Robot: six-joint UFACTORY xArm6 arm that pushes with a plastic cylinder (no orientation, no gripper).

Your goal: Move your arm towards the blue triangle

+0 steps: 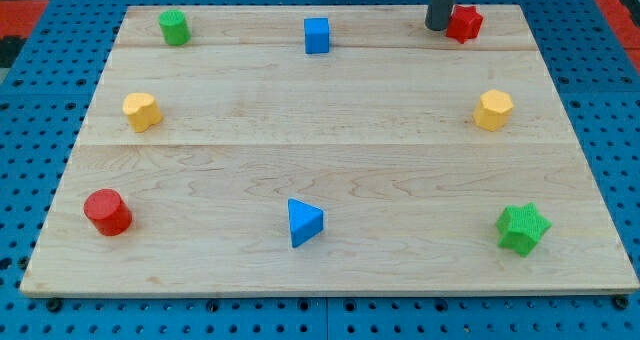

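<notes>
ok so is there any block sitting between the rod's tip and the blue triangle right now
No. My tip is at the view's top, just left of the red star. The blue triangle lies near the view's bottom centre. The straight path between them crosses only bare wood; the blue cube sits well off that line.

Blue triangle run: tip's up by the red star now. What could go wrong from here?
1. My tip sits right against the red star at the view's top right; pulling away could nudge it.
2. The blue triangle lies far off, near the view's bottom; overshoot could shove it toward the board edge.
3. Veering left could clip the blue cube.
</notes>
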